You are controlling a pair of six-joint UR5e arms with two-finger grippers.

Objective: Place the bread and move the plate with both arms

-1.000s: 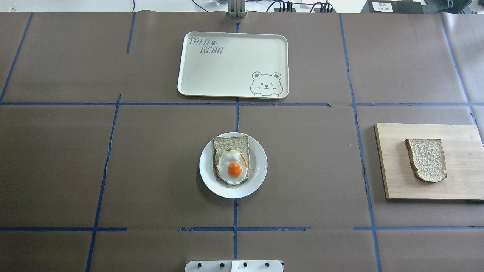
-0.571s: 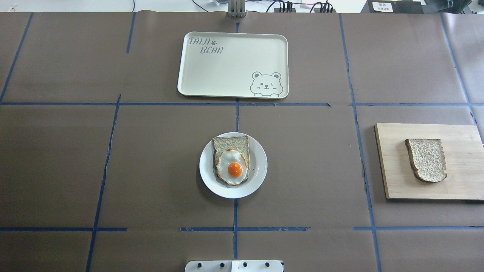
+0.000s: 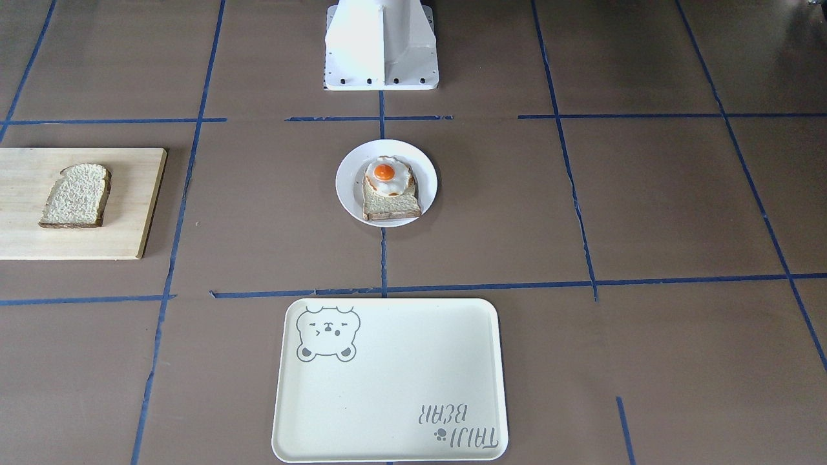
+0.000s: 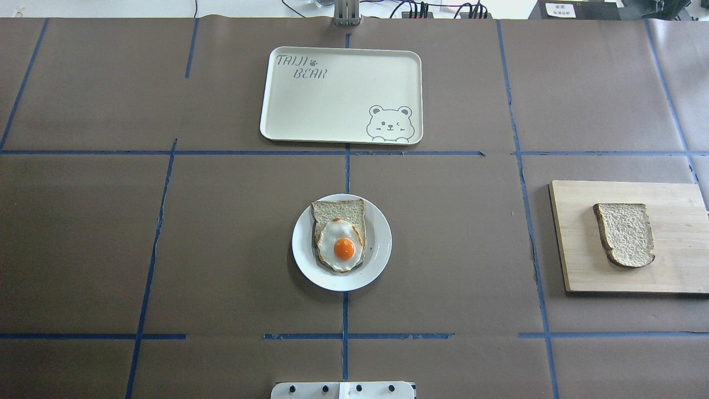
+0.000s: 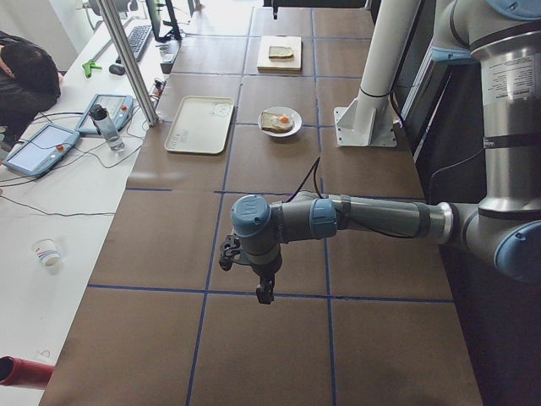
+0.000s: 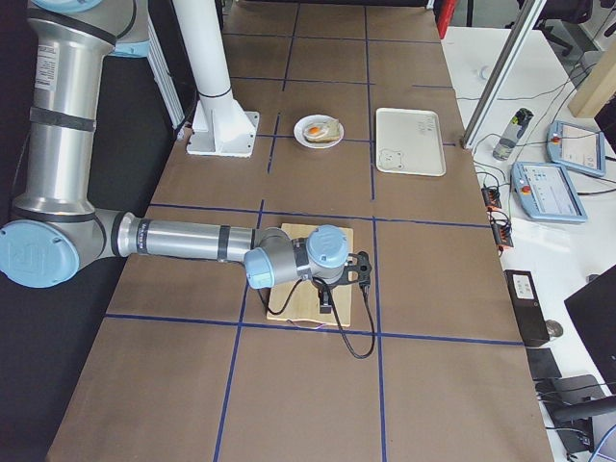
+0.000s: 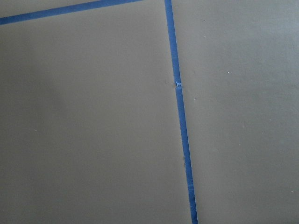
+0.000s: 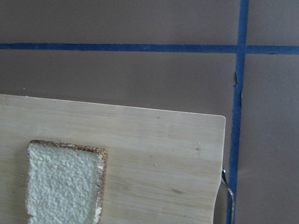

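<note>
The plain bread slice (image 4: 625, 234) lies on a wooden cutting board (image 4: 676, 266) at the table's right; it also shows in the front view (image 3: 76, 195) and at the lower left of the right wrist view (image 8: 63, 182). The small white plate (image 4: 382, 249) sits mid-table with an egg-topped toast (image 4: 339, 238) on it. My left gripper (image 5: 264, 294) hangs over bare table far to the left, and my right gripper (image 6: 327, 304) hangs over the board. Each shows only in a side view, so I cannot tell whether either is open or shut.
A cream bear tray (image 4: 340, 94) lies beyond the plate at the far side. The white pedestal base (image 3: 381, 45) stands at the near edge behind the plate. Blue tape lines cross the brown table cover. Tablets and a bottle sit past the far edge.
</note>
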